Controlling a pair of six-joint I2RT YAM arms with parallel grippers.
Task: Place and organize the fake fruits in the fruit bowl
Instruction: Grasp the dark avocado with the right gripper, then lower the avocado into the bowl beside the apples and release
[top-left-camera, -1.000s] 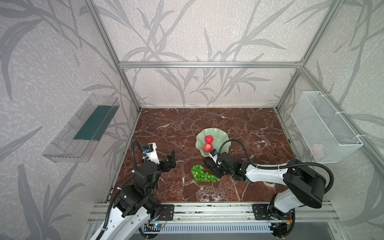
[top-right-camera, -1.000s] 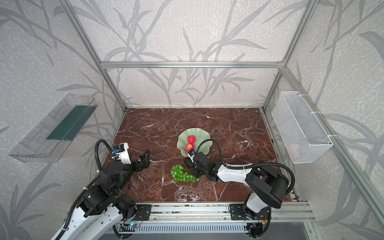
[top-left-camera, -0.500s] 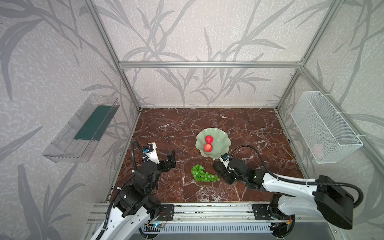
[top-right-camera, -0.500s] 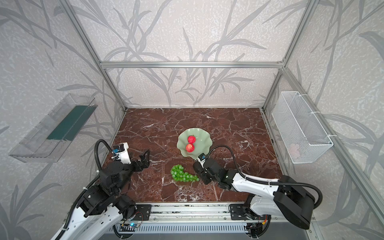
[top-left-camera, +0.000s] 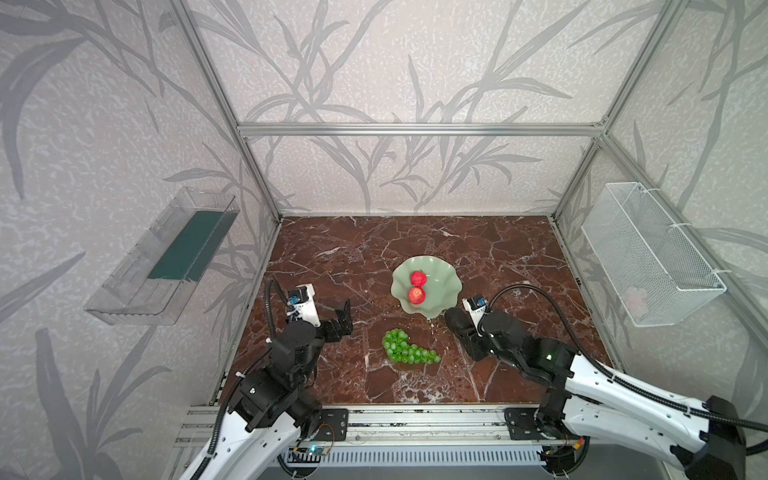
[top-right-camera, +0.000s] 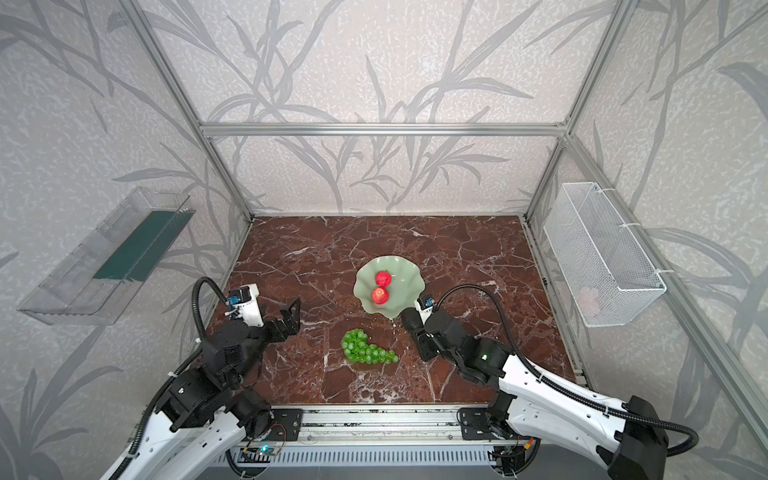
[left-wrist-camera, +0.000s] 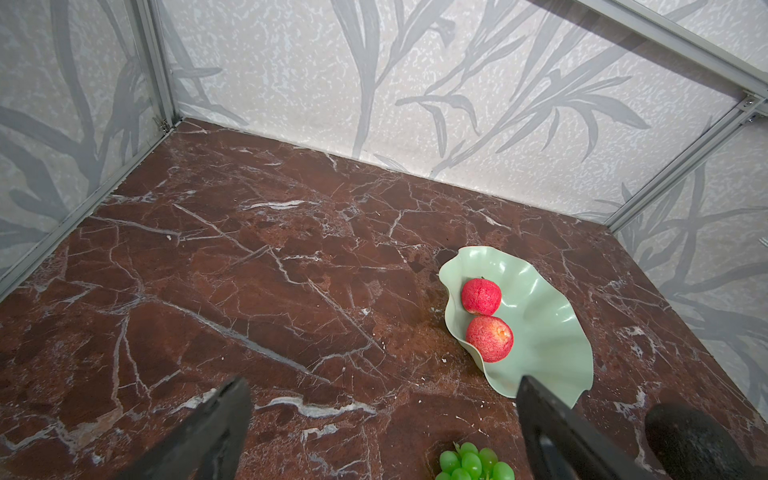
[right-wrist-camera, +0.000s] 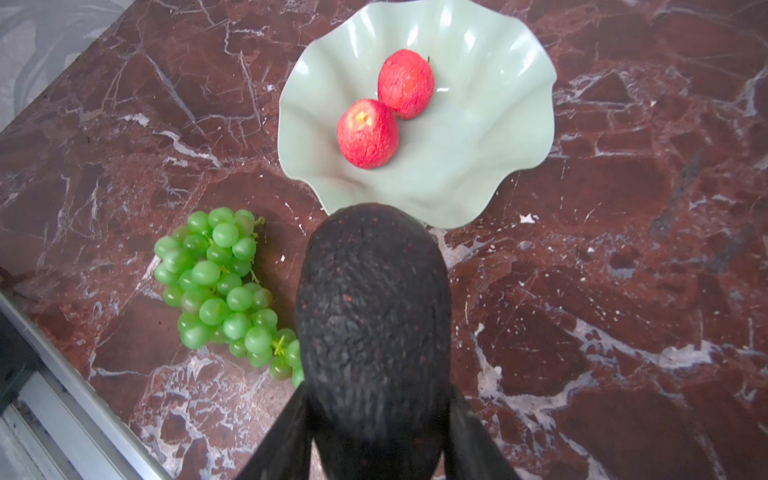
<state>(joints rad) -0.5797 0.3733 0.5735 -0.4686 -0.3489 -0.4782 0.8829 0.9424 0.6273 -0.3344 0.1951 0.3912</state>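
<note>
Dark red marble tabletop (top-left-camera: 332, 257) carries the pale green glossy fruit bowl with the wavy rim (top-left-camera: 444, 291). The right gripper (right-wrist-camera: 376, 432) is clamped on one end of the blackish rough avocado (right-wrist-camera: 374, 299), whose free end is at the bowl's near rim; not in yet. The left gripper (left-wrist-camera: 382, 386) is spread wide, empty and well apart from the fruit. The bright green grape bunch (top-left-camera: 405, 353) lies on the marble near the bowl. Two small red apples (top-left-camera: 418, 278) (top-left-camera: 416, 295) touch inside it. Risks: the end-grip lets the avocado swivel or slip; a low approach clips the rim and shoves the bowl; a drop rolls it into the apples.
</note>
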